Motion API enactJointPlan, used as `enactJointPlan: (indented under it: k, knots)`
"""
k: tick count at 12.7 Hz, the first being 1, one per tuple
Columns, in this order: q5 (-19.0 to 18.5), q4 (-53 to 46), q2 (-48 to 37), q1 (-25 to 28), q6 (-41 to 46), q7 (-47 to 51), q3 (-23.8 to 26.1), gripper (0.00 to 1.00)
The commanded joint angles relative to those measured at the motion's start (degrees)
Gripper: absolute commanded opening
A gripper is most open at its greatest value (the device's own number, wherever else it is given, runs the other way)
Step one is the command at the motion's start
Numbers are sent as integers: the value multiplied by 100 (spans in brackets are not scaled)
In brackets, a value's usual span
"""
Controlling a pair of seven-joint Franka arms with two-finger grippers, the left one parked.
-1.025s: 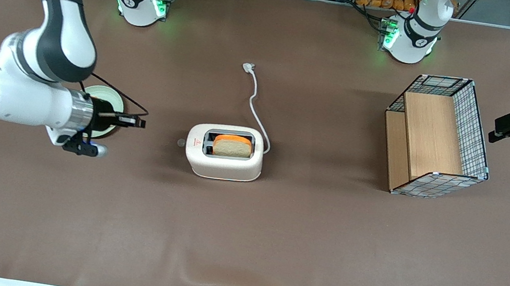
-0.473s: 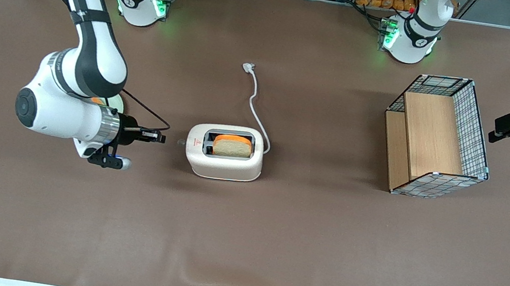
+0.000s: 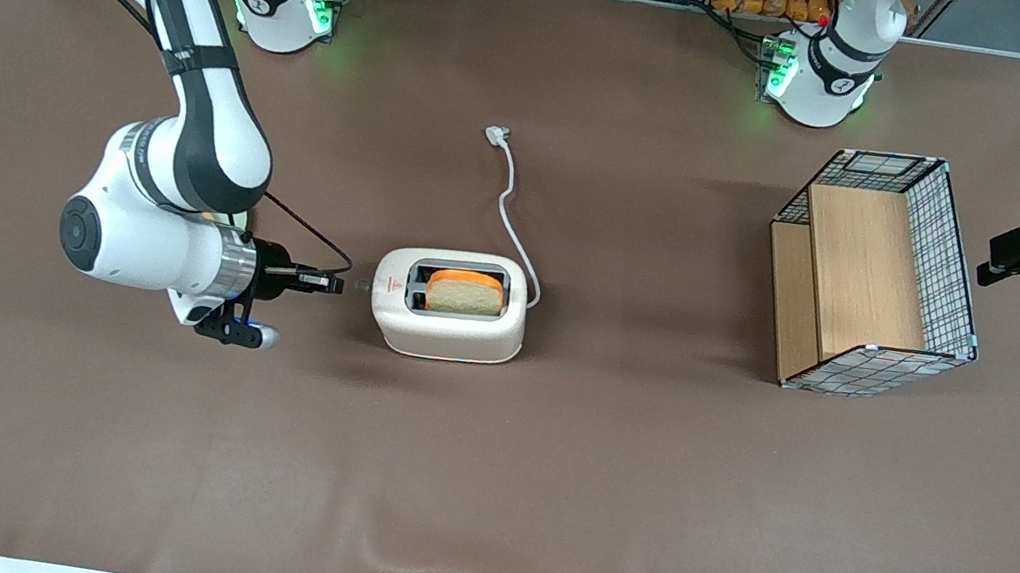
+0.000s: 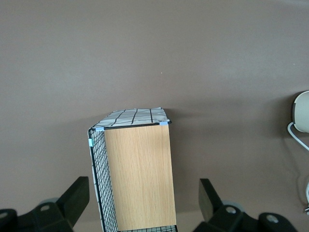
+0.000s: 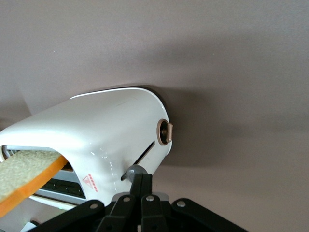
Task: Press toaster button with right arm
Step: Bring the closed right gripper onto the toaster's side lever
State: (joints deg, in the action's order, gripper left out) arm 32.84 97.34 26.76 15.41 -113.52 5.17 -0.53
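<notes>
The white toaster [image 3: 448,318] [image 5: 96,135] stands mid-table with a slice of orange-edged toast [image 3: 465,292] in one slot. The toaster button [image 3: 361,284] [image 5: 135,170], a small grey knob, sticks out of the short end beside the red mark [image 3: 389,286], facing the working arm. The right arm [image 3: 190,128] reaches in at a steep downward slant. Its gripper [image 3: 339,283] [image 5: 141,178] is shut with nothing between the fingers. The fingertips sit right at the knob, and I cannot tell whether they touch it. A round ringed dial [image 5: 165,132] sits on the same end, apart from the fingertips.
The toaster's white cord [image 3: 512,206] runs away from the front camera to a plug [image 3: 496,134]. A wire-and-wood basket [image 3: 876,275] [image 4: 137,174] stands toward the parked arm's end of the table. A sliver of a pale green plate [image 3: 243,219] shows under the working arm.
The right arm has swung toward the toaster, bringing the shut gripper from over the green plate up to the button. The toaster has not moved.
</notes>
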Motion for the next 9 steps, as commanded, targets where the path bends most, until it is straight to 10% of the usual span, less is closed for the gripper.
enactJointPlan:
  k: [1,9]
  knots:
    - [187,-5,22,102,-39,19,-44,0]
    - [240,127,22,181,-187,19,-35,0]
